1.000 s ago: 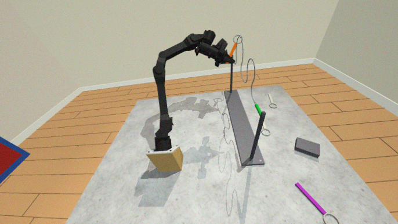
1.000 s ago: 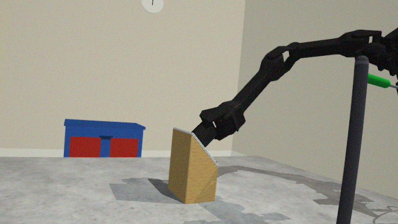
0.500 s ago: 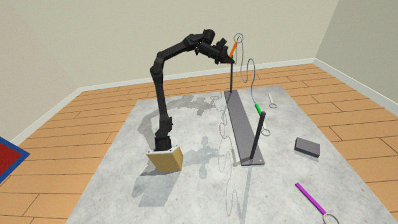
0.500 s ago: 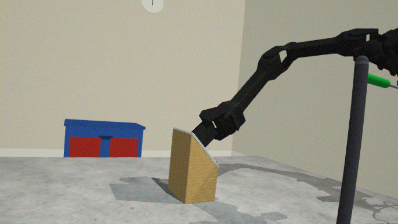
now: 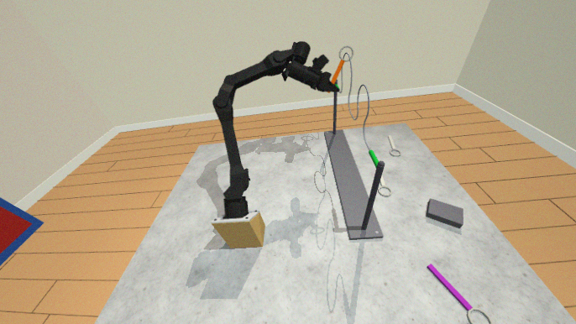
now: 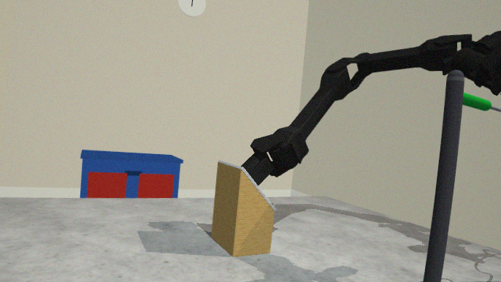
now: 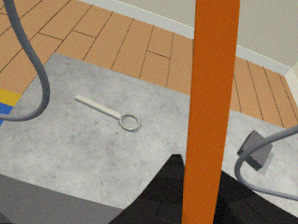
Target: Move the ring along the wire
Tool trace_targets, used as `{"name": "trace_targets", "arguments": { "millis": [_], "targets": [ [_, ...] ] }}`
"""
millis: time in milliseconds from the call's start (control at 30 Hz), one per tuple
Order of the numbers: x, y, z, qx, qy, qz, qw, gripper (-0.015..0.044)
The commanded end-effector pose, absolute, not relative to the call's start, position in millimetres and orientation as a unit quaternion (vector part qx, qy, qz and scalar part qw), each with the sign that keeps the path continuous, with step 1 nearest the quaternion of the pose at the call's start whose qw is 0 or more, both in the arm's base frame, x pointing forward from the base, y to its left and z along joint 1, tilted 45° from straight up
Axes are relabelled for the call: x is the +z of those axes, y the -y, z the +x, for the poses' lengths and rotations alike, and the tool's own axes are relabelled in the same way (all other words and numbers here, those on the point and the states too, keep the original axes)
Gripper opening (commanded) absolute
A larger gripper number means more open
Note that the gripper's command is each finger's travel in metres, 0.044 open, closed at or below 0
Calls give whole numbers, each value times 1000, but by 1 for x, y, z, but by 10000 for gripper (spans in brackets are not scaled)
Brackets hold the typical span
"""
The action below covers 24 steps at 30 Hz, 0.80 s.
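The orange handle (image 5: 338, 71) (image 7: 210, 100) slants up to its ring (image 5: 346, 47), which is around the top of the tall first bend of the grey wire (image 5: 369, 105) (image 7: 46, 85). Whether the ring touches the wire is too small to tell. My gripper (image 5: 332, 86) (image 7: 184, 164) is shut on the handle's lower part, close to the far post (image 5: 335, 111). The far green part (image 5: 337, 86) is mostly hidden behind the fingers. The other green part (image 5: 374, 158) (image 6: 476, 101) is beside the near post (image 5: 373, 197) (image 6: 443, 175). The exterior view does not show ring or handle.
Both posts stand on a long dark base (image 5: 348, 180). Beyond it lie two pale ring tools, one far (image 5: 391, 142) and one nearer (image 5: 383, 183), and a grey block (image 5: 445, 213) (image 7: 258, 151). A purple-handled ring tool (image 5: 449, 287) lies at the front right.
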<state>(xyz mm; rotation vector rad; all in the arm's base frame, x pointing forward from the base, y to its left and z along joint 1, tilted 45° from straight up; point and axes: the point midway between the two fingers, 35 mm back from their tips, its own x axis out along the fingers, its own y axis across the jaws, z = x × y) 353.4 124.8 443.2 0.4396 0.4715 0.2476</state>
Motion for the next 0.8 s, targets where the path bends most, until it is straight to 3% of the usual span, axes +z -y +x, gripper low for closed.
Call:
{"name": "trace_targets", "arguments": {
  "millis": [0, 767],
  "targets": [
    [445, -126, 352, 131, -227, 246, 933, -150],
    [450, -133, 352, 169, -207, 383, 885, -150]
  ]
}}
